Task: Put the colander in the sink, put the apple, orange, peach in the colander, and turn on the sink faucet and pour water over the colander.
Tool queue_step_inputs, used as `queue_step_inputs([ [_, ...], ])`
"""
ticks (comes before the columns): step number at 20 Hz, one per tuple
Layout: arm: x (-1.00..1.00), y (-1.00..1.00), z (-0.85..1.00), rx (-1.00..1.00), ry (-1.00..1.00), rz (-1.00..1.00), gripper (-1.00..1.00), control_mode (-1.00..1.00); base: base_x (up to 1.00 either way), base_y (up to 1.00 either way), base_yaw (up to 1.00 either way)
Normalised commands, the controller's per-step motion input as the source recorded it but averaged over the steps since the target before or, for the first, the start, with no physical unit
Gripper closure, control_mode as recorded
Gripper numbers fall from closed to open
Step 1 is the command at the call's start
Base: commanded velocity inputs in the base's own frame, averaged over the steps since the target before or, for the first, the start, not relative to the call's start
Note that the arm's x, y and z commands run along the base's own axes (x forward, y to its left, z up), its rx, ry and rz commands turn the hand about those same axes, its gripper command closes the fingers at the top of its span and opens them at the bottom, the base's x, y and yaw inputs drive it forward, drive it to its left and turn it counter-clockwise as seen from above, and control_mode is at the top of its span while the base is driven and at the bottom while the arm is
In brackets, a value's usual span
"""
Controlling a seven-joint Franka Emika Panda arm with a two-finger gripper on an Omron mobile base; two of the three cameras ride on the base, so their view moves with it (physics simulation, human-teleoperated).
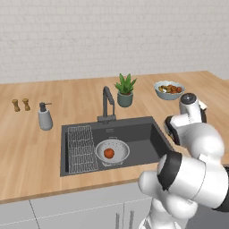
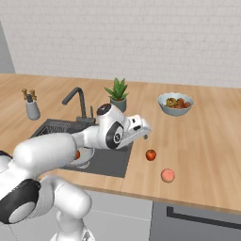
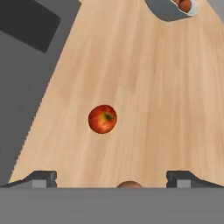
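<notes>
Your end effector (image 3: 111, 177) hangs over the bench with its jaws spread wide and empty. Nearest the front edge lies the peach (image 2: 167, 175), then the apple (image 2: 150, 155); both remain to move. Farther left, the colander (image 1: 112, 151) sits in the sink (image 1: 147, 134) holding the orange (image 1: 108, 153). The sink faucet (image 1: 107, 103) looks dry.

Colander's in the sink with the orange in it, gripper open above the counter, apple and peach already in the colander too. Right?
Not quite. The apple and peach lie on the counter right of the sink, as the right base view shows. The colander is in the sink holding the orange alone, and the gripper is open above the counter.
</notes>
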Motion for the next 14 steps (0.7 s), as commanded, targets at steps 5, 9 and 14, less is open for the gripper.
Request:
queue_step_inputs([
  [5, 0.00, -0.28, -0.18, 0.31, 0.00, -0.06, -1.00, -1.00, 0.00, 0.00, 0.00],
  [9, 0.09, -0.02, -0.15, 0.15, 0.01, -0.12, -1.00, -1.00, 0.00, 0.00, 0.00],
  [14, 0.27, 0.00, -0.15, 0.01, 0.16, -0.12, -1.00, -1.00, 0.00, 0.00, 0.00],
])
